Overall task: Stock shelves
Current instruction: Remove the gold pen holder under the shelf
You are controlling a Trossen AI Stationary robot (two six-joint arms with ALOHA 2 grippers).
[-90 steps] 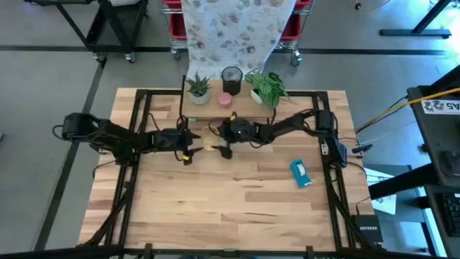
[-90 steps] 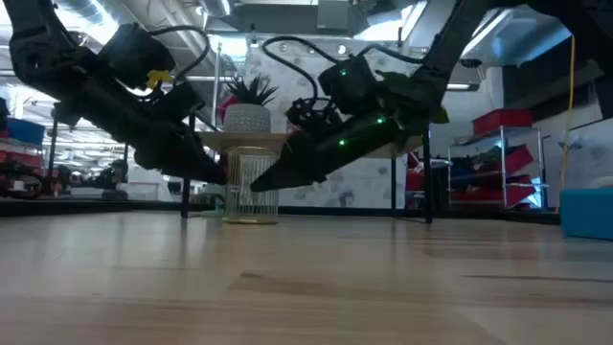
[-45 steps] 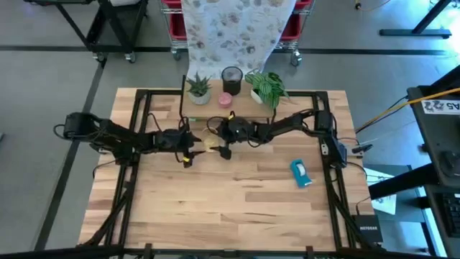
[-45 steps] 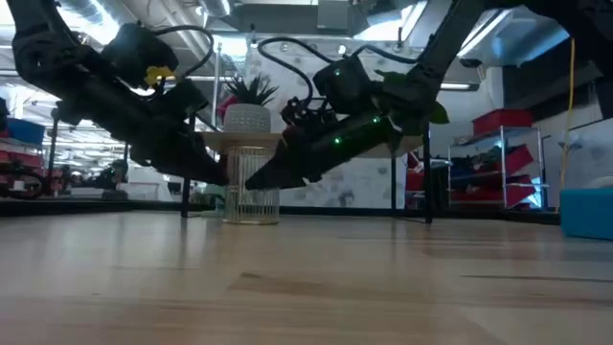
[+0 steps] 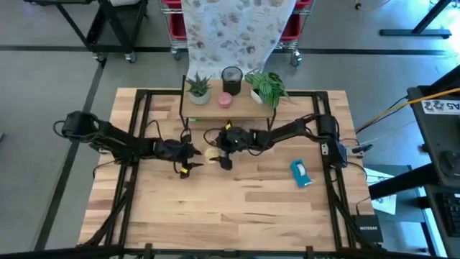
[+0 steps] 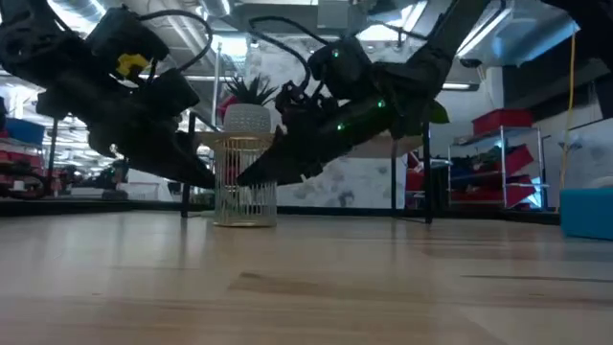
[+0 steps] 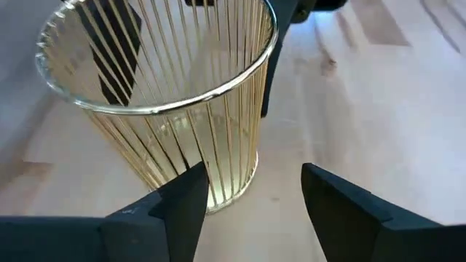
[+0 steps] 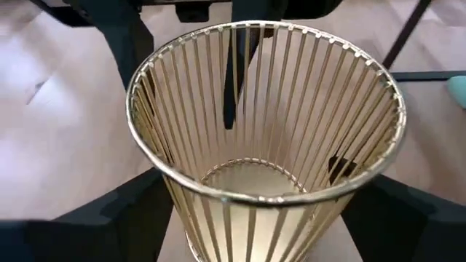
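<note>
A gold wire basket (image 5: 210,153) stands upright on the table in front of the shelves (image 5: 226,108), between my two grippers. My right gripper (image 5: 218,155) comes from the right and is shut on the basket (image 8: 262,124). My left gripper (image 5: 194,152) reaches in from the left and is open. Its fingertips (image 7: 191,185) sit right at the basket's lower wall (image 7: 218,182). In the low view the basket (image 6: 245,182) shows between both dark arms. My right gripper has the basket's lower wall (image 8: 182,207) between its two fingers (image 8: 109,215), one on each outer side. The fingers slant down from the table's right. The basket stays upright, its base at the tabletop. My left gripper: I cannot tell whether its fingertip touches the basket.
Two potted plants (image 5: 199,88) (image 5: 266,85), a dark cup (image 5: 231,75) and a pink item (image 5: 225,99) stand on the shelves' top plank. A teal box (image 5: 301,173) lies to the right. The near half of the table is free.
My right gripper has drawn the basket from just in front of the shelves toward the table's near edge; the basket stays upright. My left gripper has gone the same way, keeping beside the basket.
</note>
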